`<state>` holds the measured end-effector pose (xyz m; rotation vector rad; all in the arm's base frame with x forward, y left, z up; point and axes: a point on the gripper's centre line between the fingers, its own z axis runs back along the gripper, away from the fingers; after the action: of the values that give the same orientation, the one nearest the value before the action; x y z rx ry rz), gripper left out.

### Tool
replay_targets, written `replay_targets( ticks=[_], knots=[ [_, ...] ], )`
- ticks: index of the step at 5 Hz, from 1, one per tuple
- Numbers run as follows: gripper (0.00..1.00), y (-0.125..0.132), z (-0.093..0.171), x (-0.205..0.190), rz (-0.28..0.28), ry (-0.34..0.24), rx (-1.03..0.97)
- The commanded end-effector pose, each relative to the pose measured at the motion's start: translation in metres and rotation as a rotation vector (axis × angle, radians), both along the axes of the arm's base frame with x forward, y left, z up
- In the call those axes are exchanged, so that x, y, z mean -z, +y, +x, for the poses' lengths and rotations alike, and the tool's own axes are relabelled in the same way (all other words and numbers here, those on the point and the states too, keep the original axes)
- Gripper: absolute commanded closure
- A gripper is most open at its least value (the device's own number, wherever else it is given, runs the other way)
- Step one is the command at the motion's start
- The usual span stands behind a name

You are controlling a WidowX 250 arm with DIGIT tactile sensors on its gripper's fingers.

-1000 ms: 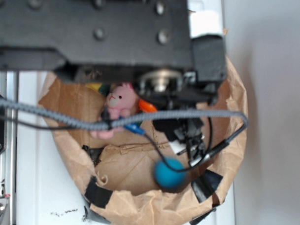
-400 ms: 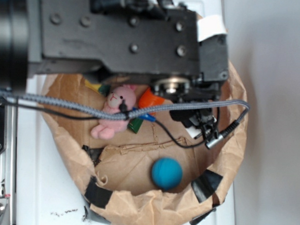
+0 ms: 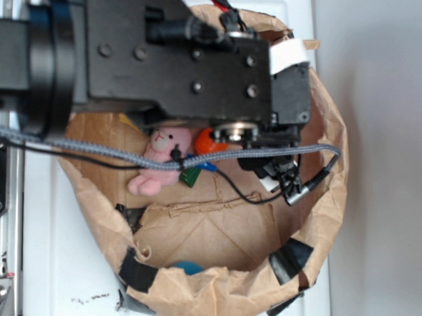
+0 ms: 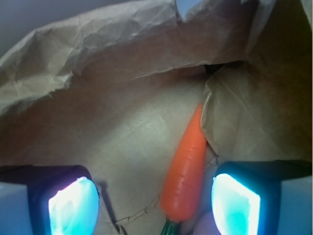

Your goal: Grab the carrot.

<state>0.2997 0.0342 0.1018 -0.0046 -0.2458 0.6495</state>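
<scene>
End effector (image 4: 154, 200) is spread wide with nothing gripped between its glowing pads (image 4: 73, 205). The carrot (image 4: 187, 171) lies between them, nearer the right pad, tip pointing away, on the brown paper bag (image 4: 98, 63). In the exterior view, a pink plush bunny (image 3: 161, 160) sits beside it.
</scene>
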Motion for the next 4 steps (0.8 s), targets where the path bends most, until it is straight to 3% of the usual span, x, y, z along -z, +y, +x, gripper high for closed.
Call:
replay_targets(
  ticks=[1,2,3,4],
  knots=[
    [0.0,0.018,0.016,0.026,-0.028,0.109,0.009],
    [0.0,0.015,0.007,0.047,-0.04,0.129,0.036],
    [0.0,0.017,-0.026,0.061,-0.08,0.171,0.038],
    [1.0,0.019,-0.041,0.059,-0.065,0.163,0.024]
  ],
)
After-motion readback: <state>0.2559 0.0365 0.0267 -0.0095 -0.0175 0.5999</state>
